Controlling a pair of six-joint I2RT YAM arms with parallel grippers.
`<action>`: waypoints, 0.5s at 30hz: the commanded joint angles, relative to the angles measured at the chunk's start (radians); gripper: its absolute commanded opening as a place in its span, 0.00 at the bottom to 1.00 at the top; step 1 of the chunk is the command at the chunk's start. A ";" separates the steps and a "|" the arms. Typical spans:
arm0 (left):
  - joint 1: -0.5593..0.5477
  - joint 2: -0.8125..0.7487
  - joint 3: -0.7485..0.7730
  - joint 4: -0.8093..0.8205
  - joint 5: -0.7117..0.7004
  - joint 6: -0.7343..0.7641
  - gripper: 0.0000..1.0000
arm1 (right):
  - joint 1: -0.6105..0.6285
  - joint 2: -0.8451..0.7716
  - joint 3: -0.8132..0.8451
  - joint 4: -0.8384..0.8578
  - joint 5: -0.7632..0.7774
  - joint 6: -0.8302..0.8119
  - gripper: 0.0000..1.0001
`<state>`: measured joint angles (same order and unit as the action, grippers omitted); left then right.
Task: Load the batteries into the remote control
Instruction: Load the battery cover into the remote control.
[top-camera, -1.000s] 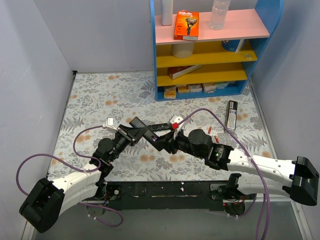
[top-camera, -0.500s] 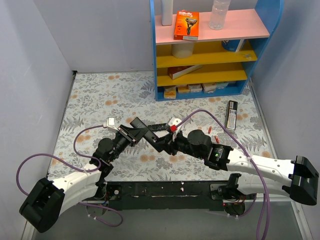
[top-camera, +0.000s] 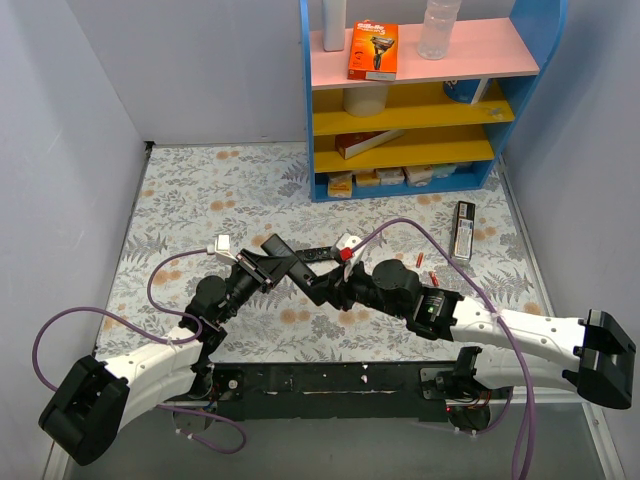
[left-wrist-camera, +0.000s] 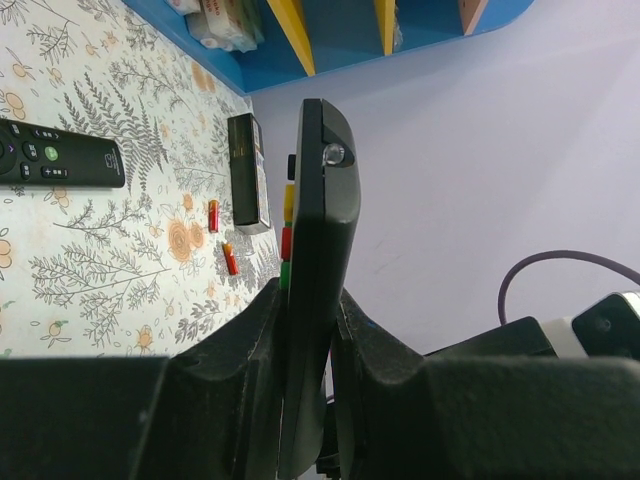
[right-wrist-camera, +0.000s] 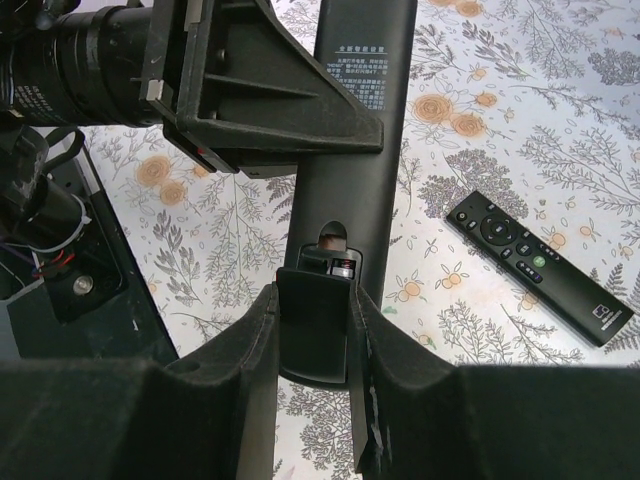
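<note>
My left gripper (top-camera: 262, 266) is shut on the remote control (top-camera: 292, 264) and holds it on edge above the table; in the left wrist view the remote (left-wrist-camera: 320, 220) stands between the fingers (left-wrist-camera: 240, 350), its coloured buttons on its left edge. My right gripper (right-wrist-camera: 314, 300) is shut on the small black cover piece (right-wrist-camera: 313, 330), held against the open battery compartment in the remote's back (right-wrist-camera: 365, 120). A dark battery (right-wrist-camera: 345, 268) shows inside, just above the cover. Two red batteries (left-wrist-camera: 213, 214) lie on the table, also in the top view (top-camera: 422, 263).
A slim black remote (right-wrist-camera: 540, 265) lies on the floral table by the grippers. A black box with a pale printed side lies at the right. A blue shelf unit (top-camera: 410, 100) stands at the back. Purple cables loop by both arms.
My right gripper has stayed almost in place, with the cover in it. The left arm has barely moved.
</note>
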<state>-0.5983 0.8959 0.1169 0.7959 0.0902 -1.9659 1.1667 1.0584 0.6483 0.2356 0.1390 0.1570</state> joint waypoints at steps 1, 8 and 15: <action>0.002 -0.015 0.053 0.120 0.014 -0.177 0.00 | -0.002 0.018 -0.013 -0.035 0.036 0.035 0.27; 0.002 -0.032 0.044 0.114 0.003 -0.177 0.00 | -0.004 0.020 -0.016 -0.028 0.036 0.041 0.29; 0.003 -0.014 0.043 0.124 0.013 -0.179 0.00 | -0.002 0.034 -0.001 -0.025 0.022 0.004 0.36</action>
<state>-0.5983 0.8959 0.1169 0.7982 0.0902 -1.9587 1.1664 1.0695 0.6483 0.2379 0.1539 0.1875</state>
